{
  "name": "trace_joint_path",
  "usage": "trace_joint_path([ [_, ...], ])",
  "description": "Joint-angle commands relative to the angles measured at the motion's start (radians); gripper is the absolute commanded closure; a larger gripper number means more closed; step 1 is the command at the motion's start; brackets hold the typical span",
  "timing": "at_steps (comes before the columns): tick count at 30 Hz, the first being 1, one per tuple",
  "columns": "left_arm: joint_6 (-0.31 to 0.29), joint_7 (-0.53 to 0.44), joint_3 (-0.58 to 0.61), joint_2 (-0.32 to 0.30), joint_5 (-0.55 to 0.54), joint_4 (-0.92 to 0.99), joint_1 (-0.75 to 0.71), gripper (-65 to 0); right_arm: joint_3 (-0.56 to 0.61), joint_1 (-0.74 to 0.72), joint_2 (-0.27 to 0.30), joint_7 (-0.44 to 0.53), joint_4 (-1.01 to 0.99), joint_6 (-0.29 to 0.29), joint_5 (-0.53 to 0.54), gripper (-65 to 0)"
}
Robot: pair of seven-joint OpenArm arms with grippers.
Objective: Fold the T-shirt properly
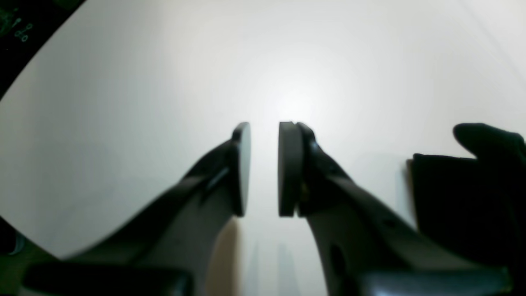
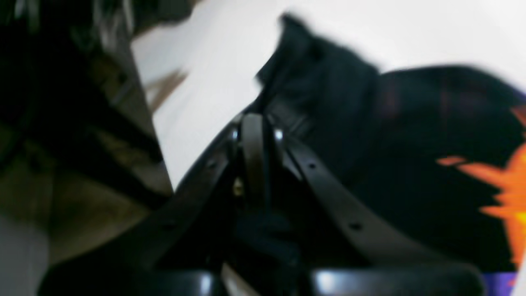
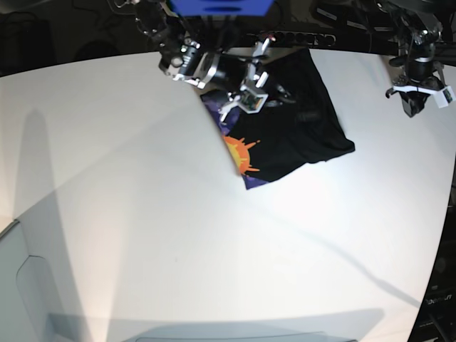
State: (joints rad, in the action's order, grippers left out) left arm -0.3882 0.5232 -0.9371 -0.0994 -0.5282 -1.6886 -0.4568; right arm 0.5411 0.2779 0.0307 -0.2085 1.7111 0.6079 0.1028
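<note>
The black T-shirt (image 3: 299,135) lies bunched on the white table's far side, with its orange sun print (image 3: 240,152) facing up at its near-left edge. My right gripper (image 3: 274,89) is holding up the shirt's far part. In the right wrist view its pads (image 2: 257,123) are pressed together, with black cloth (image 2: 411,164) bunched around and between the fingers and the sun print (image 2: 505,197) at the right edge. My left gripper (image 3: 412,108) hangs over bare table to the right of the shirt. Its pads (image 1: 264,164) stand apart with nothing between them, and a corner of the black cloth (image 1: 464,197) shows to their right.
The white table (image 3: 142,214) stretches wide in front of the shirt, with shadows of the arms across it. Dark equipment and a blue block (image 3: 221,6) sit behind the far edge. The table's right edge (image 3: 445,235) runs close to the left arm.
</note>
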Motion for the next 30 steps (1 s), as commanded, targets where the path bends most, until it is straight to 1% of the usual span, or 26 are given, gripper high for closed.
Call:
trace_joint_path([
  [1,-0.002,-0.024,-0.007,-0.012,-0.013,-0.02,-0.006,-11.7,-0.009,-0.004,-0.01,0.027,0.02,0.008,0.033,-1.5],
  [5,-0.002,-0.024,-0.007,-0.012,-0.013,-0.02,-0.006,-11.7,-0.034,-0.024,-0.01,0.024,-0.033,0.008,0.048,-1.5],
  [9,-0.002,-0.024,-0.007,-0.01,-0.013,-0.02,-0.007,-11.7,-0.028,-0.042,-0.012,0.024,-0.148,0.008,0.048,-1.5],
  [11,-0.002,-0.024,-0.007,-0.01,-0.013,-0.02,-0.007,-11.7,-0.008,-0.062,-0.022,0.025,-0.194,0.008,0.048,-1.5],
  [14,-0.002,-0.024,-0.006,-0.009,-0.013,-0.02,-0.007,-11.7,0.055,-0.078,-0.024,0.025,-0.219,0.008,0.047,-1.5],
  [21,-0.002,-0.024,-0.001,-0.007,-0.014,-0.038,-0.026,-11.8,0.242,-0.111,0.002,0.024,-0.22,0.008,0.045,-1.5],
  [24,-0.002,-0.024,-0.006,0.025,-0.014,-0.078,-0.038,-12.3,0.311,-0.131,0.019,0.024,-0.22,0.008,0.045,-1.5],
  [25,-0.002,-0.024,-0.006,0.034,-0.014,-0.094,-0.038,-13.5,0.319,-0.136,0.021,0.022,-0.22,0.008,0.045,-1.5],
  [27,-0.002,-0.024,-0.006,0.054,-0.014,-0.121,-0.038,-19.3,0.294,-0.131,0.021,0.024,-0.214,0.008,0.045,-1.5],
  [30,-0.002,-0.024,-0.006,0.096,-0.014,-0.178,-0.052,-32.4,0.219,-0.11,0.021,0.024,-0.174,0.008,0.048,-1.4],
])
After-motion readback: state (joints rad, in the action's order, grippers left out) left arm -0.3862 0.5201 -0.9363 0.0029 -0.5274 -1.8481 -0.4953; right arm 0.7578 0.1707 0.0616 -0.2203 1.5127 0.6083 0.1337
